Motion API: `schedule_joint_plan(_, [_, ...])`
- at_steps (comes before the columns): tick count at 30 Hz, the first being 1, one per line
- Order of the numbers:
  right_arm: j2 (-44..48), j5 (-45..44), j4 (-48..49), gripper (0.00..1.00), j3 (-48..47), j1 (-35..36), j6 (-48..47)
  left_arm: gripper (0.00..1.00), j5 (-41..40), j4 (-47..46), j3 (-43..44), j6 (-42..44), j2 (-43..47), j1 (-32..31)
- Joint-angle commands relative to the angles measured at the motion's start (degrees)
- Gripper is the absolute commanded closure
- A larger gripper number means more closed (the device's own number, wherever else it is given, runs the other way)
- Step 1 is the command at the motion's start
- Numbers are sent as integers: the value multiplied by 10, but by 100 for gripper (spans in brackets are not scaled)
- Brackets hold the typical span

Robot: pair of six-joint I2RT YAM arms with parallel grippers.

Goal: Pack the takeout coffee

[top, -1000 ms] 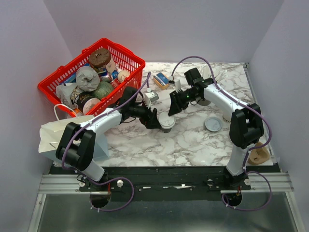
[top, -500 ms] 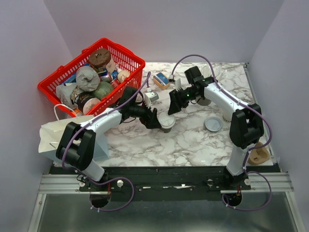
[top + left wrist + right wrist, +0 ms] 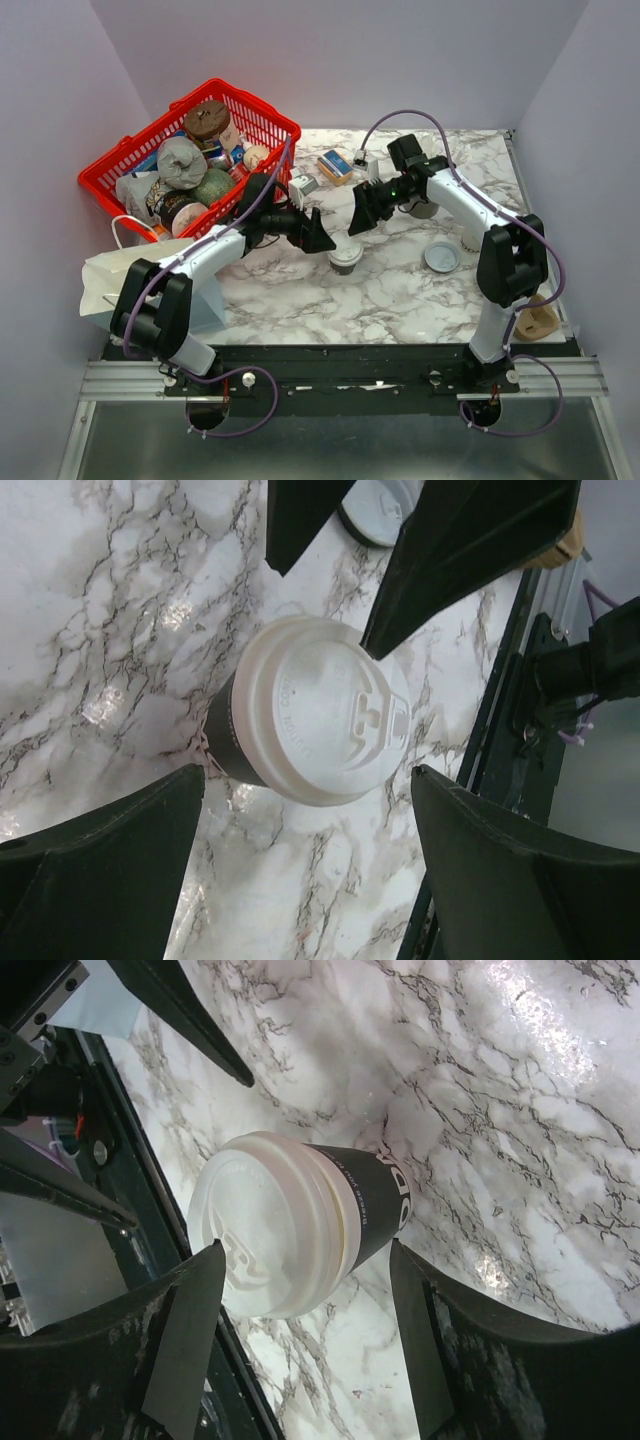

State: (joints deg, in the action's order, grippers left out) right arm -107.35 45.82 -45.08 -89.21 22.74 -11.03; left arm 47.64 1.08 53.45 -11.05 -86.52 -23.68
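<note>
The takeout coffee (image 3: 346, 258), dark brown with a white lid, stands upright on the marble table (image 3: 400, 290). My left gripper (image 3: 322, 240) hovers just to its upper left, open. My right gripper (image 3: 360, 222) hangs above and behind it, also open. In the left wrist view the coffee (image 3: 320, 725) sits beyond the widely spread left gripper (image 3: 308, 770), untouched. In the right wrist view the coffee (image 3: 290, 1225) lies at the tips of the right gripper (image 3: 307, 1245), with the fingers (image 3: 190, 1330) spread to either side of the lid and no clear contact.
A red basket (image 3: 265, 108) full of groceries stands at the back left, and a white paper bag (image 3: 110, 280) at the near left. A loose lid disc (image 3: 442, 257) lies to the right of the coffee. Small boxes (image 3: 335, 163) lie behind it.
The right gripper's jaws have spread wider and lifted slightly off the coffee. The left gripper has drawn back a little and lifted. The coffee has stayed put.
</note>
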Motion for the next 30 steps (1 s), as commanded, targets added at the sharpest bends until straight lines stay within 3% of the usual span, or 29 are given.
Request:
schedule_joint_plan(1, [3,44,-14,24,6,-5,1,8,-18,-75,-3,-60,-26,0])
schedule_joint_plan(11, [-2,45,-19,24,24,-5,-18,12,-15,-85,15,-63,-73,0])
schedule_joint_plan(30, [-17,49,-11,35,33,-5,-9,14,-4,-144,38,-101,-132,0])
